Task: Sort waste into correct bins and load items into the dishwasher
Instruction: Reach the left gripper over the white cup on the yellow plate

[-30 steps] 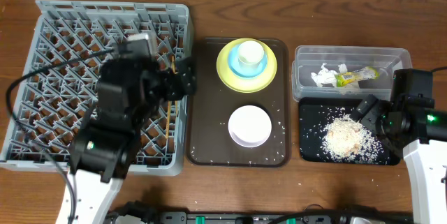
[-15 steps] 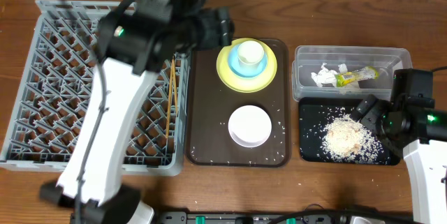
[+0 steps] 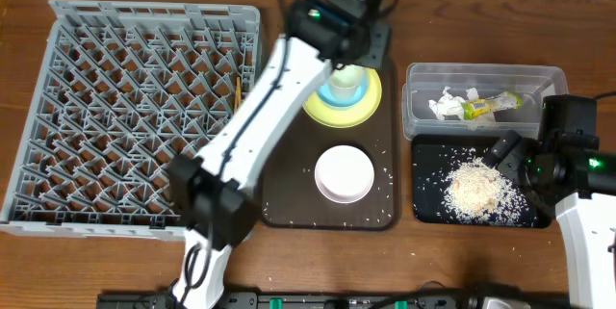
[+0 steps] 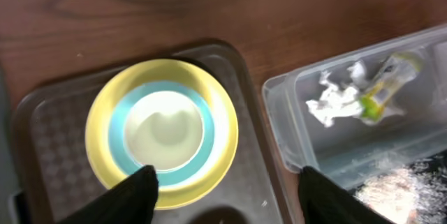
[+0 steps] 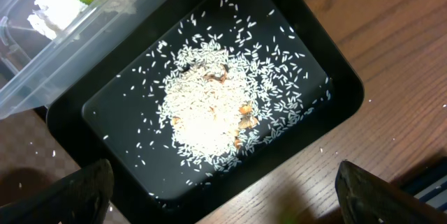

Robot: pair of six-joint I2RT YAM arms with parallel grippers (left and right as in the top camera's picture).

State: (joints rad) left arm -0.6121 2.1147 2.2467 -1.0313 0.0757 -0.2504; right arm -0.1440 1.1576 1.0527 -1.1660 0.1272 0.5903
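Note:
My left gripper [image 3: 348, 59] is open and empty above the stack on the brown tray [image 3: 289, 193]. The stack is a white cup [image 4: 166, 130] in a light blue bowl [image 4: 117, 137] on a yellow plate [image 4: 222, 133]. My left fingertips [image 4: 136, 192] frame the plate's near edge. A white bowl [image 3: 345, 173] sits lower on the tray. The chopsticks [image 3: 238, 90] lie in the grey dish rack [image 3: 115, 116], mostly hidden by my arm. My right gripper [image 5: 230, 203] is open over the black tray [image 5: 112, 112], which holds rice [image 5: 209, 112]. The clear tub [image 3: 423, 83] holds the wrapper [image 3: 486, 106] and paper bits [image 3: 445, 107].
Loose rice grains lie scattered on the brown tray around the white bowl. The clear tub [image 4: 286, 112] stands close to the right of the plate stack. My left arm crosses over the rack's right edge and the tray.
My left arm has swung right from the dish rack to above the plate stack. The chopsticks stay lying in the rack. The right arm has not moved.

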